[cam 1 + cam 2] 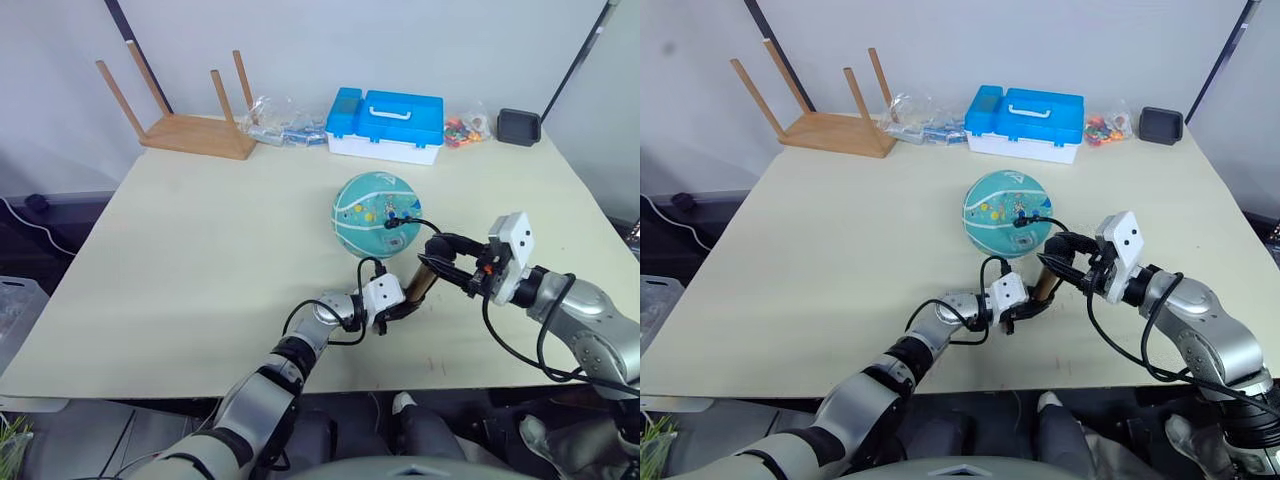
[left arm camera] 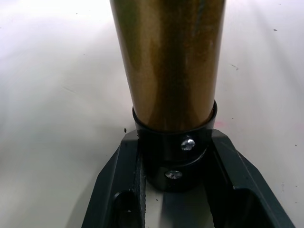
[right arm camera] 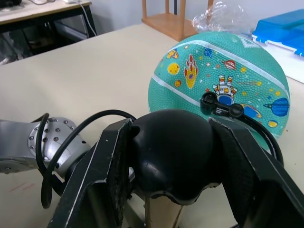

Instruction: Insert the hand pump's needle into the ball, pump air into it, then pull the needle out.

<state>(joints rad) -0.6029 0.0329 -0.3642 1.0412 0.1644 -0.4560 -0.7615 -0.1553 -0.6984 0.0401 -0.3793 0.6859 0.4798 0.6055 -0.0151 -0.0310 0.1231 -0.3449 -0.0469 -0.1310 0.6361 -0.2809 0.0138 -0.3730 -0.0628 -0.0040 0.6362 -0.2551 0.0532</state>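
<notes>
Tabletop: pale cream, smooth, matte, w/ a few faint marks. At the far edge, a wooden stool lies upside down, legs up. Next to it a blue plastic case w/ white base and handle, lid shut, contents hidden. Clear plastic bag between stool and case holds small bluish items; another clear bag on the case's other side holds small multicolour pieces. Small black tray-like object at the far right corner.

Ball: teal, round, pebbled rubber, white seam lines, cartoon space prints; sits mid-tabletop, in front of the case.

Hand pump: bronze-gold metallic cylinder, standing tilted just in front of the ball, black collar at its base. Left gripper pinches that black collar, fingers pressed either side. Right gripper is clamped on the rounded black top cap of the pump.

Thin black hose loops from pump top to the ball; its black fitting sits against the ball's surface. Needle itself too small to make out.
</notes>
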